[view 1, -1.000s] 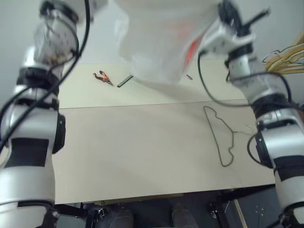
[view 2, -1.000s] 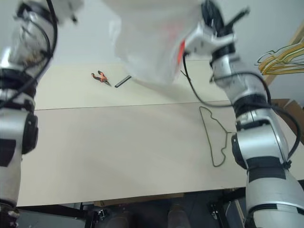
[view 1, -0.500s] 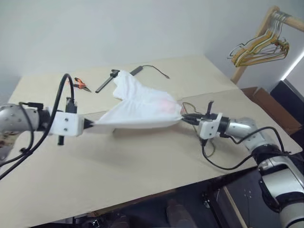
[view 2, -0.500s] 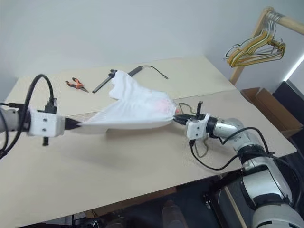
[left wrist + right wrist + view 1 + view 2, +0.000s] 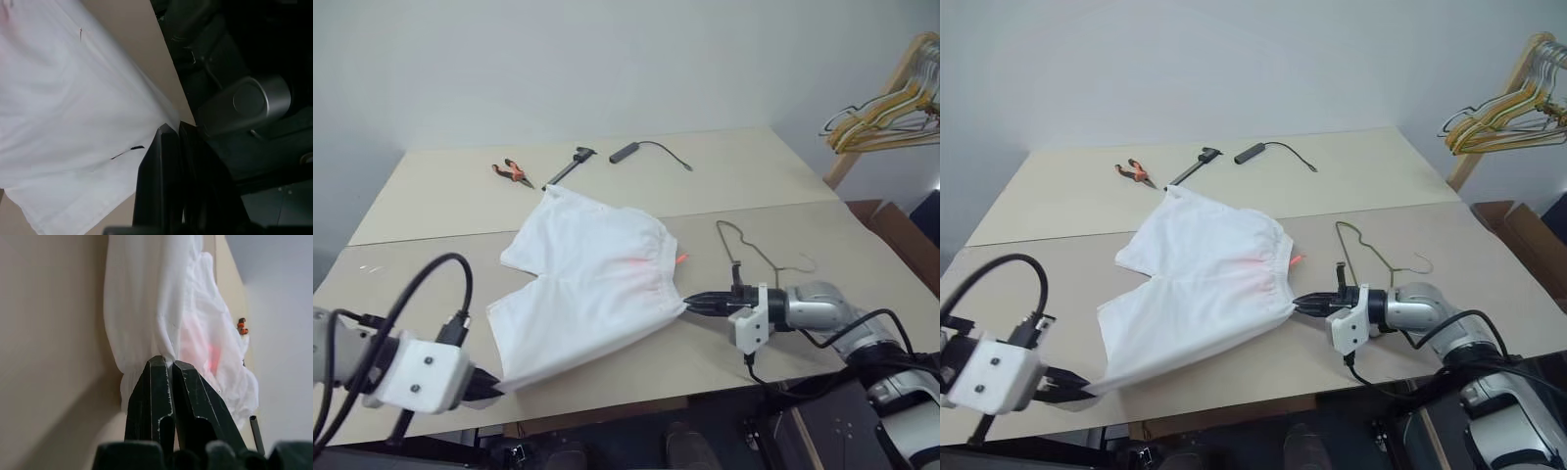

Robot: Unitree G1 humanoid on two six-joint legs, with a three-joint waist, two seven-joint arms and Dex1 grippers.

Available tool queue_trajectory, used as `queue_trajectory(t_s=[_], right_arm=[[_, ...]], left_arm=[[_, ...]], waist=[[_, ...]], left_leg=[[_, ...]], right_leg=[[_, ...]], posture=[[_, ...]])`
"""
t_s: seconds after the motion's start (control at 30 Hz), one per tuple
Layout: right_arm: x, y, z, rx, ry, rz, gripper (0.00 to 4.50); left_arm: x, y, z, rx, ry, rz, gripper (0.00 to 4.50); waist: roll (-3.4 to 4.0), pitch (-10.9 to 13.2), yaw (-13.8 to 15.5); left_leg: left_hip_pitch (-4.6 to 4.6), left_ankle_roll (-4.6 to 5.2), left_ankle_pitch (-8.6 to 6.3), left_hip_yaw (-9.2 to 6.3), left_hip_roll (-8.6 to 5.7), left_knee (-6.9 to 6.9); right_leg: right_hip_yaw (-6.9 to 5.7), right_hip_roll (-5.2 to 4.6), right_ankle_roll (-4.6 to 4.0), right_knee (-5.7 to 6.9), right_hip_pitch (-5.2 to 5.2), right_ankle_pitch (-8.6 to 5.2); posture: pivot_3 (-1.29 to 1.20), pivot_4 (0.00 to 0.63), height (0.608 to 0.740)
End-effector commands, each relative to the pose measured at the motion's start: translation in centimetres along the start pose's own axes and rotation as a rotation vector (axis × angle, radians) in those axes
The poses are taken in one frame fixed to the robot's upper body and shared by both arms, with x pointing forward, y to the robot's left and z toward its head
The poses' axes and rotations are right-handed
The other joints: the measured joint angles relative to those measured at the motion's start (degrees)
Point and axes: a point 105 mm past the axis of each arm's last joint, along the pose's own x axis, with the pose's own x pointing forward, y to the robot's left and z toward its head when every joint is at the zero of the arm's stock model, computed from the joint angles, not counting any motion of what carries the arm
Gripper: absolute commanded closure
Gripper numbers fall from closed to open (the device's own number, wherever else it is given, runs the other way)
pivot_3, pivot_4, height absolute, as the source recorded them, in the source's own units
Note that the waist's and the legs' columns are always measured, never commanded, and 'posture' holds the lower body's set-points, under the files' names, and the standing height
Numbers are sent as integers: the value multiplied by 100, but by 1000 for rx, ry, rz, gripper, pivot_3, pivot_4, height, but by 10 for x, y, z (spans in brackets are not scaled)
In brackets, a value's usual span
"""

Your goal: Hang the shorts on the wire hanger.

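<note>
Shorts [image 5: 590,284]: spread on the table [image 5: 783,186], near the front edge.
Left gripper [image 5: 1072,385]: fingers pinching a hem corner at the table's front edge.
Right gripper [image 5: 691,305]: fingers pinching the waistband corner.
Hanger [image 5: 756,257]: flat on the table, just beyond the right gripper.
Pliers [image 5: 513,172]: far side.

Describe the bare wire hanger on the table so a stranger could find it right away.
On the pale table, look just right of the white cloth shorts. The thin grey-olive wire hanger lies flat there, alone and unpainted, unlike the yellow and white hangers bunched on the wooden rack.
</note>
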Motion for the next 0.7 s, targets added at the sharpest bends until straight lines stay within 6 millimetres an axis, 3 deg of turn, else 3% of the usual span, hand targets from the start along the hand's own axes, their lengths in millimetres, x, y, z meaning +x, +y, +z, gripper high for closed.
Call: queue_trajectory(t_s=[0.03, 0.13, 0.33, 0.43, 0.57, 0.67, 0.7], right_arm=[[-29, 5, -17, -10, 131, 36, 4500], [-28, 1, -20, 4, 169, -59, 4500], [-31, 14, -12, -7, 177, -46, 4500], [-34, 21, 3, 17, 134, -32, 3635], [-47, 31, 23, 120, 121, 9, 2269], [-67, 24, 30, 327, 189, -51, 1231], [-75, 16, 24, 424, 257, -111, 899]], left_arm=[[8, -13, 8, -31, -45, -71, 4477], [18, -13, 0, -41, -33, -61, 4477], [31, -7, -5, -39, -38, -60, 4477], [26, -3, -13, -40, -43, -73, 3843], [11, 5, -24, -36, -60, -21, 2604], [-6, 21, -32, -2, -68, 73, 1673], [-11, 28, -33, 7, -76, 131, 1629]], waist=[[1, -2, 16], [6, -6, 25], [13, -13, 18], [18, -17, 57], [19, -19, 59], [19, -19, 115], [20, -19, 132]], left_leg=[[0, 2, -2, 2, 1, 0], [-1, 2, -4, 3, 3, 0], [-2, 1, -4, 21, 2, -2], [-2, 2, -4, 37, 2, -1], [-6, 17, -13, 58, 7, -2], [-8, 27, -19, 62, 10, -1], [-2, 28, -20, 65, 10, -1]], right_leg=[[1, 0, -1, 0, 0, -1], [3, 3, -4, -2, -4, -3], [7, 4, -5, -8, -3, -3], [4, 4, -5, -11, 0, -3], [5, 6, -7, -20, -3, -5], [5, 6, -10, -20, -4, -7], [5, 7, -10, -20, 1, -7]], posture=[[-45, 60, 740], [-56, 56, 740], [-77, 53, 740], [-83, 53, 740], [-74, 54, 740], [-61, 58, 740], [-60, 59, 740]])
